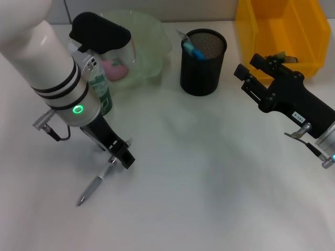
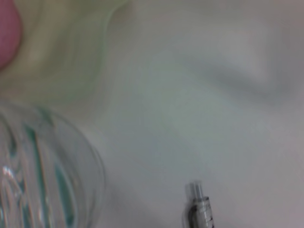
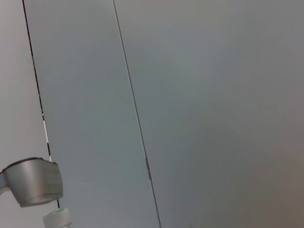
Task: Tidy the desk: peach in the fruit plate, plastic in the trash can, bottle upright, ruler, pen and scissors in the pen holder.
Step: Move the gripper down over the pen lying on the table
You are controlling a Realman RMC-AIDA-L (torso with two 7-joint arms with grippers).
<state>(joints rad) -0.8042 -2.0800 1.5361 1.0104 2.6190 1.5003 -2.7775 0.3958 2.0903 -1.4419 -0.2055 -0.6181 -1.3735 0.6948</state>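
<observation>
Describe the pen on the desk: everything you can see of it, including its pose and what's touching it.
The pen is slim, silver-grey and metallic-looking, with a clear-looking end in the left wrist view. It lies flat on the white desk, slanting from its near tip up to the left gripper, whose black fingers are at its far end. Whether they grip it cannot be told. It is not yet in the pen holder.

The centre and lower right of the head view are bare desk (image 1: 209,178), open for passage. Along the top stand obstacles: the fruit plate (image 1: 149,47) upper left, the pen holder (image 1: 202,63) top centre, the yellow bin (image 1: 280,31) upper right. The bottle (image 1: 102,91) stands upright just beside the plate.
</observation>
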